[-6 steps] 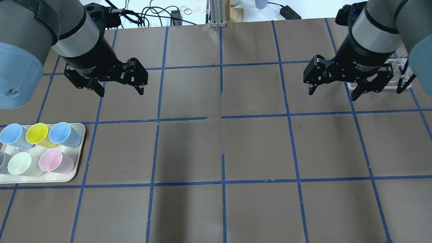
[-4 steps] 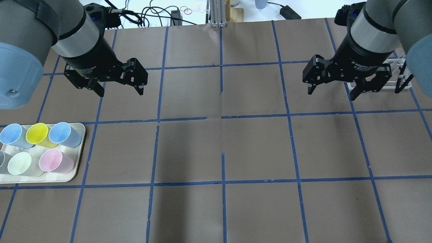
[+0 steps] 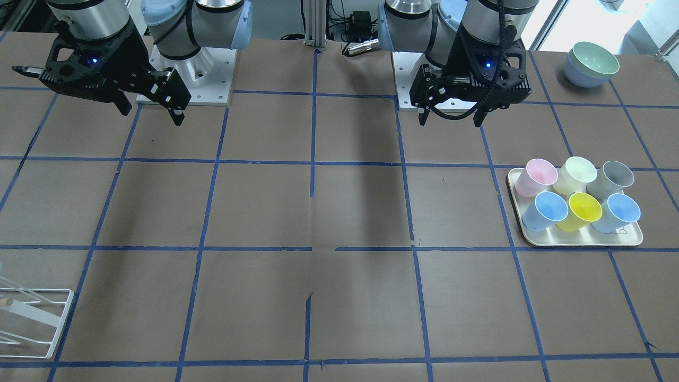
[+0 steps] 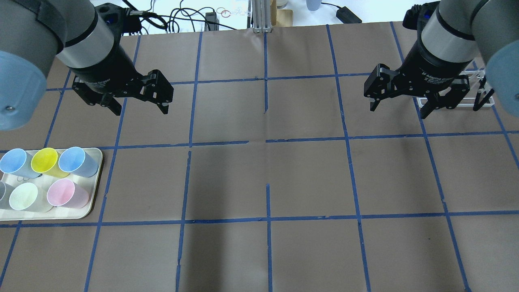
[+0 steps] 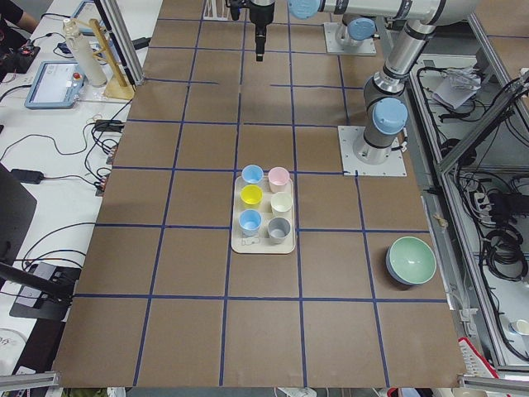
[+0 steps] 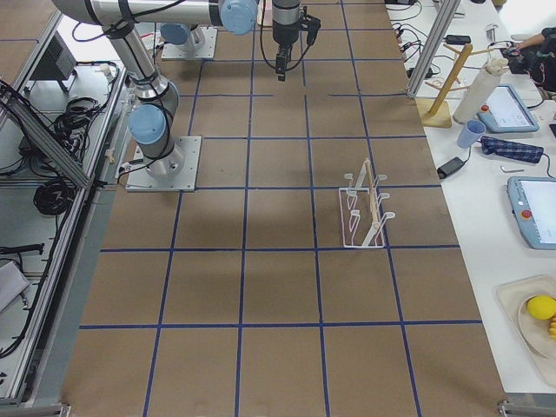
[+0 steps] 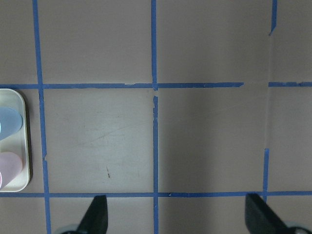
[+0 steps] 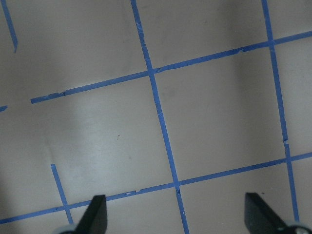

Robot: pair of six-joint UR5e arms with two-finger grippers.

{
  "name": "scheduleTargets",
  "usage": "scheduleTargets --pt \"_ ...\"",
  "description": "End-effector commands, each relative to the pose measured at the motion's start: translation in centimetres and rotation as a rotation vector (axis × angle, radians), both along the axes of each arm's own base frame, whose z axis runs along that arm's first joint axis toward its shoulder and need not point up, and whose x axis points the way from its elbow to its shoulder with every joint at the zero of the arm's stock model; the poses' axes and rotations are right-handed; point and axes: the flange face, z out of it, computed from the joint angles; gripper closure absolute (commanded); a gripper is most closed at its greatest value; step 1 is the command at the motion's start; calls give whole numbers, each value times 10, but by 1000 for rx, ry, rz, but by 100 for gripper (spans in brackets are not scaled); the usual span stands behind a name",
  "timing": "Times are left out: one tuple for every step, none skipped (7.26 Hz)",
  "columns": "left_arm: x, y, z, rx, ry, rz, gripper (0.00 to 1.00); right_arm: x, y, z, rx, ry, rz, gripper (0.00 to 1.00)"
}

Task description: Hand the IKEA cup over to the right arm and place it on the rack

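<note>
Hovering high over the counter, we have the left gripper with fingers spread wide and nothing between them. The right gripper is just as released and empty across the way. Our cup, the pale cream one, stands on the tray in the row nearer the robot, squeezed between the pink cup and the grey cup. It is well apart from either gripper. The rack waits towards the counter's right end, no cup on it. We judge the reach has not begun.

Now the danger. Those cups are packed close, so fingers coming down around the cream one could clip a neighbour, tip it, or close on the wrong pale cup. At the handover, a smooth tapered tumbler could slip if the left lets go before the right has clamped. The rack's slanted rods could snag the rim if we come in crooked.
</note>
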Motion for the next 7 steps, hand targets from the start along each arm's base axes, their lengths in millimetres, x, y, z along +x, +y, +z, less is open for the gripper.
scheduleTargets --pt "41 -5 1 20 -2 -46 0 -1 -1 0 0 0 6 0" --pt "64 -6 3 30 -5 -111 0 -1 0 0 -2 0 7 0" --pt "94 -7 1 49 -3 -141 0 0 -3 3 -25 1 9 0" --pt "131 -9 1 55 0 -202 0 0 -3 3 -29 1 9 0" --pt "184 -11 -6 68 6 -267 0 0 -4 1 -31 0 9 0" --pt "230 -7 -19 89 21 -316 0 0 -6 0 -31 0 6 0" --pt "264 2 -44 106 40 -419 0 0 -8 -3 -25 -1 3 0"
